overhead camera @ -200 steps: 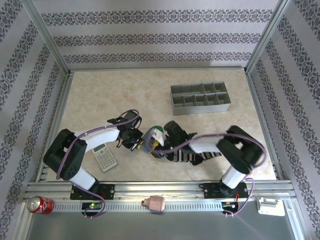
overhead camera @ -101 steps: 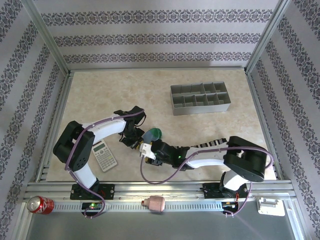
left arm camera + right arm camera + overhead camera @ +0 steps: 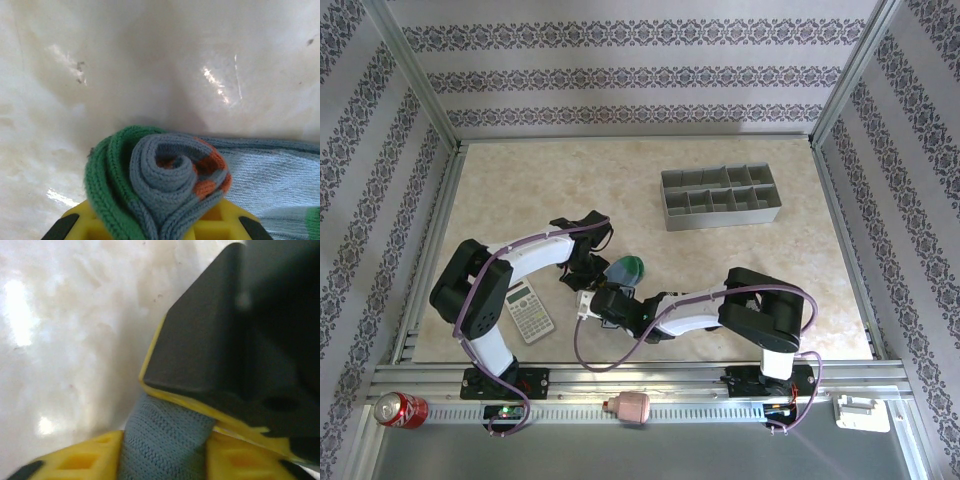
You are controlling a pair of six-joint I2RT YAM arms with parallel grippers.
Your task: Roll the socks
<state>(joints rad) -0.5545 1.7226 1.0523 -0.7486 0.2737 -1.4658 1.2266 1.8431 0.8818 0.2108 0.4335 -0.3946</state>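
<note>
1. The sock point(image 3: 170, 180) lay on the near half of the bench point(image 3: 520, 190), a little left of the middle and just past the calculator point(image 3: 530, 312). One end was wound into a tight curl. It was blue-grey inside with bits of orange, and a green band went round the outside.
2. It looked soft, thick and light. I think it would squash easily, and the curl would spring open if nothing held it. So it needs a firm squeeze across the sides of the curl. The fuzzy knit should not slip much, and it cannot break.
3. The left hand point(image 3: 159, 225) was closed on the curl, with one of its yellow fingers point(image 3: 70, 225) on each side. That looked like a good place to hold.
4. The right hand point(image 3: 165, 460) was just beside it. It was closed on the flat grey-blue part of the same sock, and cloth filled the gap between its fingers. A black and yellow part stood right in front of it, which I think was the left hand.
5. From above, the left arm point(image 3: 520, 250) reached out and bent to the right, with its wrist tipped down at the sock. The right arm point(image 3: 720, 305) was folded sharply, with its elbow out to the right. Its front part lay low across the bench, pointing left.
6. Far off on the right stood a grey tray point(image 3: 720, 197) with little boxes, well apart from the sock.
</note>
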